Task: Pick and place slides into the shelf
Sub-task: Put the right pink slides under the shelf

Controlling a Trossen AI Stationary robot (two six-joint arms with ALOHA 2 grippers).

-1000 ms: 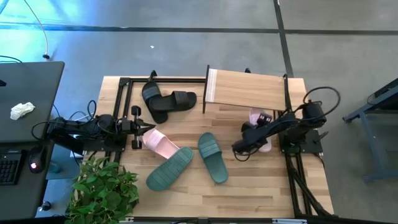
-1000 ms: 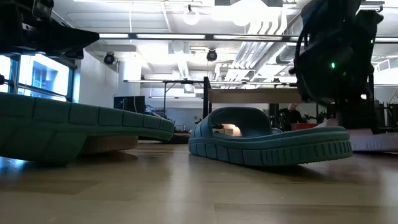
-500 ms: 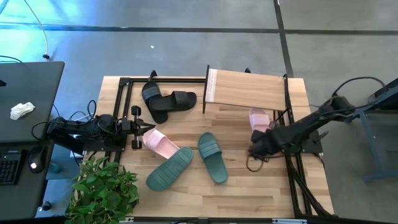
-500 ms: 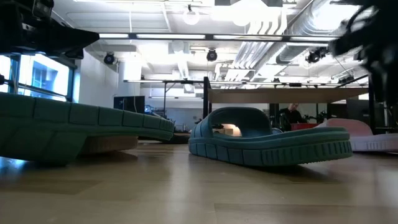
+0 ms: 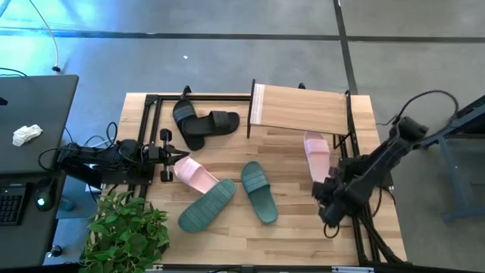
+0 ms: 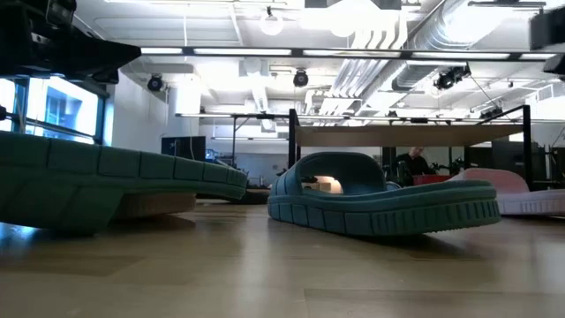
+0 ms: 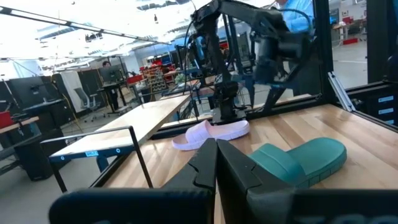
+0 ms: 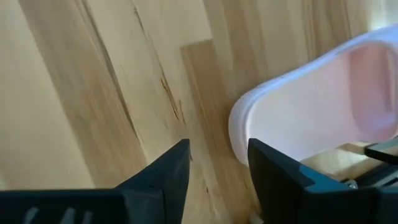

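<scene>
Lying lengthwise toward the shelf (image 5: 301, 107), pink slide (image 5: 316, 154), sole down.

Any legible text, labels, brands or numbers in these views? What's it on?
None readable.
Small blue label on the thin black metal frame in the left wrist view: print too small to read.
Dark teal-green rubber slide sandals, pale pink rubber slide sandal, light wooden plank shelf: no visible markings.
</scene>
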